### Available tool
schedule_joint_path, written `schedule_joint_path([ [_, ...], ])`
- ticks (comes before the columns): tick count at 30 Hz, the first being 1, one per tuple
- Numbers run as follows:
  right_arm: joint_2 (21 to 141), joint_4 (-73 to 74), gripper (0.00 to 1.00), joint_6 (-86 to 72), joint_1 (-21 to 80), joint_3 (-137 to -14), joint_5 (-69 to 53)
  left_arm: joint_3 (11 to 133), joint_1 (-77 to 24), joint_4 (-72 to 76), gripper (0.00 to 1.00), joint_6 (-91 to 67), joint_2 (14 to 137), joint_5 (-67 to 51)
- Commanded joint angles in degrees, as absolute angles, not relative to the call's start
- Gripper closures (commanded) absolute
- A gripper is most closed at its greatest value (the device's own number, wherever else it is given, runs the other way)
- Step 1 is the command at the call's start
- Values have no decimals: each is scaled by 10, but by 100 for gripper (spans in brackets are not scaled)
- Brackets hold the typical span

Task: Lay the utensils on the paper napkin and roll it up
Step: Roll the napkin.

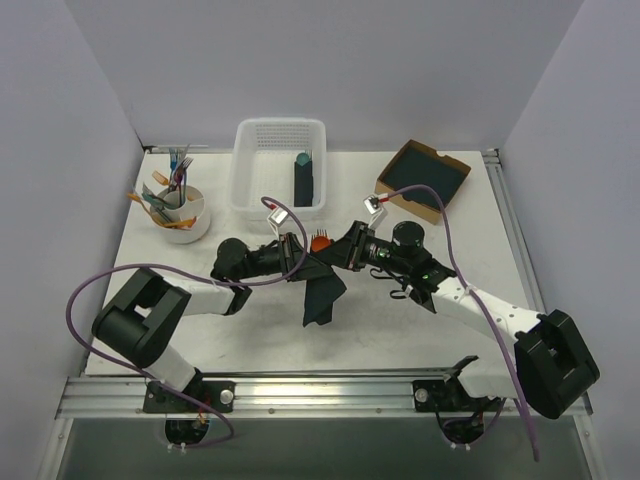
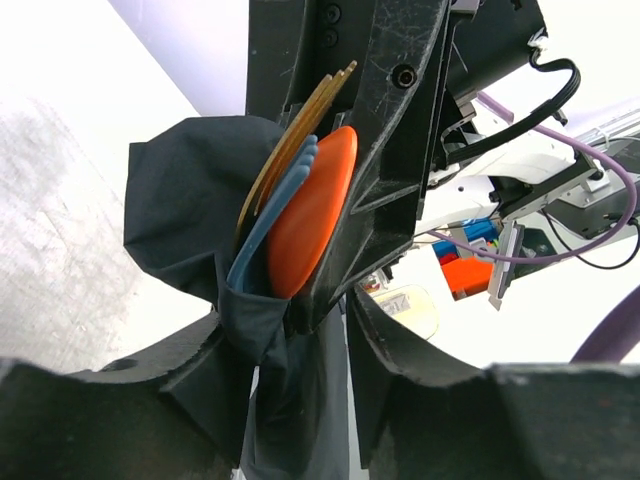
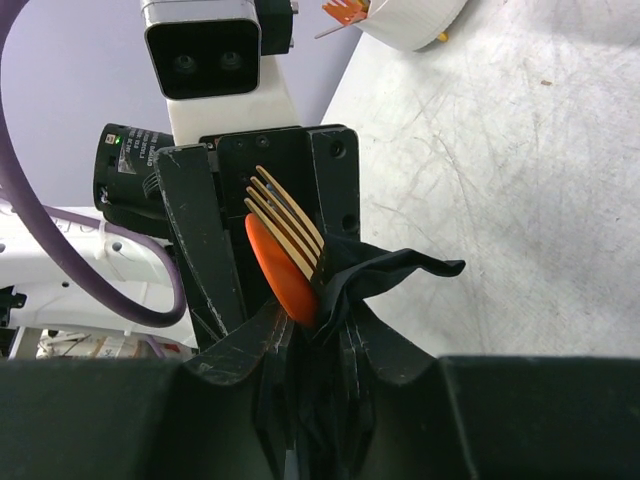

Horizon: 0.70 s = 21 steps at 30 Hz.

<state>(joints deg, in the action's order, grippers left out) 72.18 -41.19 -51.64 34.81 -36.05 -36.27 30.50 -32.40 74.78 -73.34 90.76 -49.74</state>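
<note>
The paper napkin (image 1: 320, 295) is bunched around the utensils and held above the table's middle between both grippers, its loose end hanging toward me. An orange tip (image 1: 320, 241) sticks out of the top. My left gripper (image 1: 300, 255) is closing on the bundle from the left and my right gripper (image 1: 340, 255) is shut on it from the right. In the left wrist view the napkin (image 2: 180, 210) wraps an orange spoon (image 2: 312, 210) and a fork (image 2: 300, 130) above my left gripper (image 2: 300, 400). In the right wrist view my right gripper (image 3: 320, 350) pinches the napkin (image 3: 390, 270) with the spoon (image 3: 280, 270) and fork (image 3: 285, 215).
A white basket (image 1: 245, 170) at the back holds a dark roll with a teal tip (image 1: 303, 175). A white cup (image 1: 190, 228) of spare cutlery stands at the back left. A cardboard box (image 1: 405, 200) of dark sheets sits at the back right.
</note>
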Motion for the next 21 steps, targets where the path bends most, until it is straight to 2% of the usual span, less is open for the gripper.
schedule_joint_path([
  [1,717,-451,100,-523,346,-361,-369,335,-321,890,55,-729,904,-495],
  [7,720,-448,100,-522,349,-363,-368,334,-321,891,69,-729,910,-492],
  [11,721,-448,100,-519,349,-364,-367,334,-321,892,83,-730,918,-490],
  [13,719,-446,92,-518,349,-365,-365,331,-321,894,89,-730,918,-490],
  [15,713,-436,89,-515,349,-365,-360,329,-321,895,93,-729,918,-490],
  [16,710,-430,80,-512,348,-366,-358,327,-320,894,93,-729,918,-490],
  [19,695,-403,60,-502,346,-367,-345,323,-318,894,94,-727,917,-490],
  [21,684,-389,54,-496,345,-367,-340,322,-317,895,95,-726,916,-489],
])
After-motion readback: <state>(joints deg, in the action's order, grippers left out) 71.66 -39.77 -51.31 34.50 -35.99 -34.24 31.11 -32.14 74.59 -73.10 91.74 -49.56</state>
